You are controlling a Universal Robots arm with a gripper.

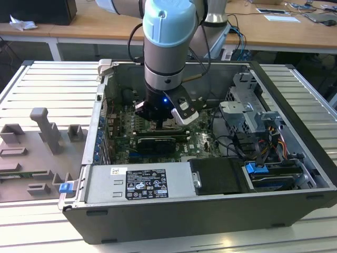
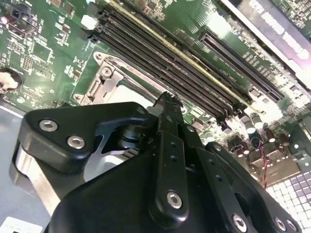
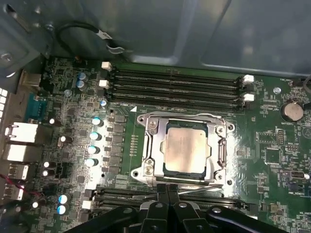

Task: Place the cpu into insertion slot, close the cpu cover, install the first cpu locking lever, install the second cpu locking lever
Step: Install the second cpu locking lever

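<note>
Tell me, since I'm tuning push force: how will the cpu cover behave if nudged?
The cpu cover looks like a thin metal frame lying flat around the cpu, so probably light and slightly springy. Seated in the insertion slot, it likely won't slide.

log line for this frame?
cpu: seated in insertion slot | cpu cover: closed | end effector: at slot edge, holding nothing

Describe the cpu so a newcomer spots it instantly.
Inside the open computer case, find the green circuit board. At its middle, between two banks of long black memory slots, sits a silver frame; the cpu is the flat pale-beige metal square inside it, the board's only plain square.
</note>
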